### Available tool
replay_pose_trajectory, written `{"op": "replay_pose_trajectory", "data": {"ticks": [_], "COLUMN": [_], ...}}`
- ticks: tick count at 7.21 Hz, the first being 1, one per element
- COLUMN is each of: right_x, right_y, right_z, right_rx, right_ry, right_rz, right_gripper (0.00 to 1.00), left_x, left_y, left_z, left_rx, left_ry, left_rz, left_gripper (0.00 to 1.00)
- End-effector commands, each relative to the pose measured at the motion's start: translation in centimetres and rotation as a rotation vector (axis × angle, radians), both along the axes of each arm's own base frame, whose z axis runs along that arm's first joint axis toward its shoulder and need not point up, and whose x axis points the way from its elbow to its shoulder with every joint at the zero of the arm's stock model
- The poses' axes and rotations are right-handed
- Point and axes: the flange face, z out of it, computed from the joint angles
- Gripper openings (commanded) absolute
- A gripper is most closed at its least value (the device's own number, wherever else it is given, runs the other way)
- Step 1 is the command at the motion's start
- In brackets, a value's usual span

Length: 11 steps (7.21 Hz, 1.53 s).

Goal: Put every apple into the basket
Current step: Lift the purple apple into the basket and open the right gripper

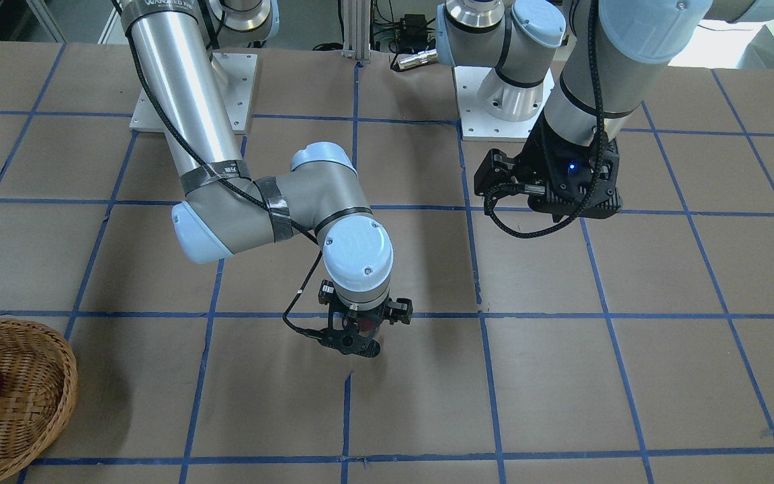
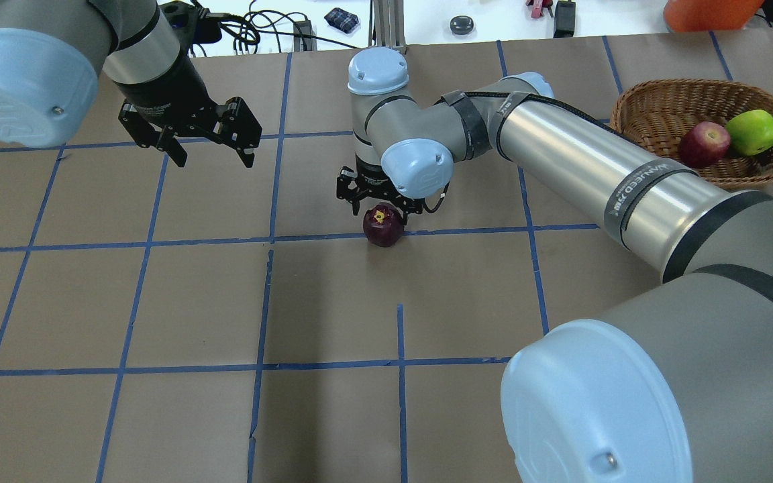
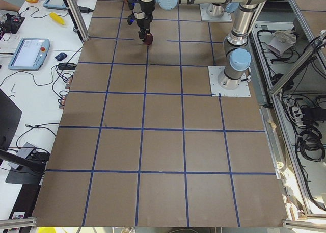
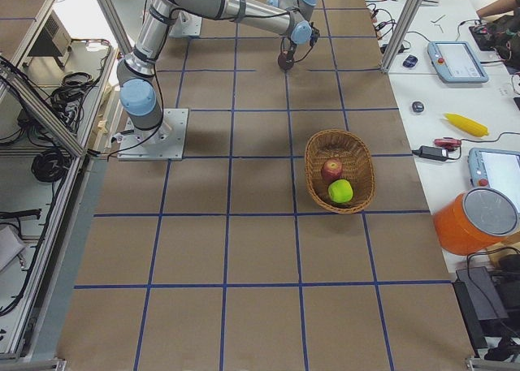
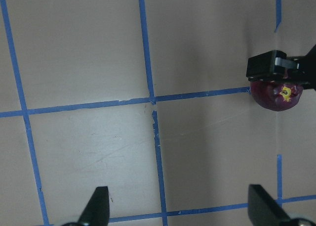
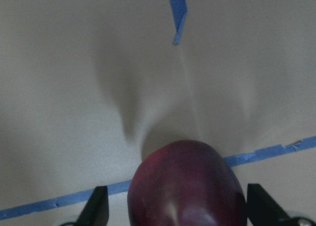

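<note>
The dark apple (image 2: 383, 227) sits on the table (image 2: 333, 308), right by a blue tape line (image 2: 225, 238). It is round, and its yellow spot points up. The right gripper (image 2: 380, 204) is low over it, fingers spread with one on each side; they look like they are not squeezing it, but it is hard to tell. The left gripper (image 2: 212, 157) hangs in the air, fingers apart, holding nothing. The red apple (image 2: 703, 143) and green apple (image 2: 753, 131) lie touching in the basket (image 2: 648, 100).
</note>
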Motion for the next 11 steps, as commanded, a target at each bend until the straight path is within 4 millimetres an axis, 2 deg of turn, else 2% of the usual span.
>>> {"op": "replay_pose_trajectory", "data": {"ticks": [1,2,3,4,5,6,7,8,9,11], "right_x": [-1.1,-1.2,-1.7,-5.0,-12.2,-21.0,-29.6,-36.8,-42.1,-47.6], "right_y": [0.8,0.6,-0.2,-1.8,-4.2,-6.1,-7.6,-8.6,-9.6,-12.0], "right_z": [-1.0,-0.7,1.0,5.5,9.8,13.8,15.8,15.9,15.7,12.0], "right_rx": [0.060,0.062,0.033,0.010,0.046,0.070,0.058,0.042,-0.015,-0.061], "right_ry": [0.012,0.009,0.001,-0.003,-0.003,-0.022,0.021,0.073,0.087,0.179], "right_rz": [-0.013,-0.017,-0.025,-0.056,-0.079,-0.066,-0.042,0.049,0.134,0.209], "right_gripper": [0.09,0.00,0.00,0.00,0.00,0.00,0.00,0.00,0.00,0.00], "left_x": [-0.2,-0.4,-0.4,-0.2,-0.3,-0.2,-0.4,-0.5,-0.4,-0.4], "left_y": [-0.4,-0.5,-0.6,-0.5,-0.1,0.0,0.7,1.3,1.5,1.6], "left_z": [-0.8,-1.0,-0.4,0.0,0.1,0.7,0.6,1.2,1.5,1.9], "left_rx": [0.008,0.011,-0.006,-0.024,-0.028,-0.038,-0.034,-0.044,-0.048,-0.062], "left_ry": [0.018,0.032,0.030,0.023,0.022,0.019,0.019,0.018,0.016,0.021], "left_rz": [0.003,0.002,0.001,-0.001,-0.002,-0.004,-0.005,0.014,0.016,0.017], "left_gripper": [1.00,1.00,1.00,1.00,1.00,1.00,1.00,1.00,1.00,1.00]}}
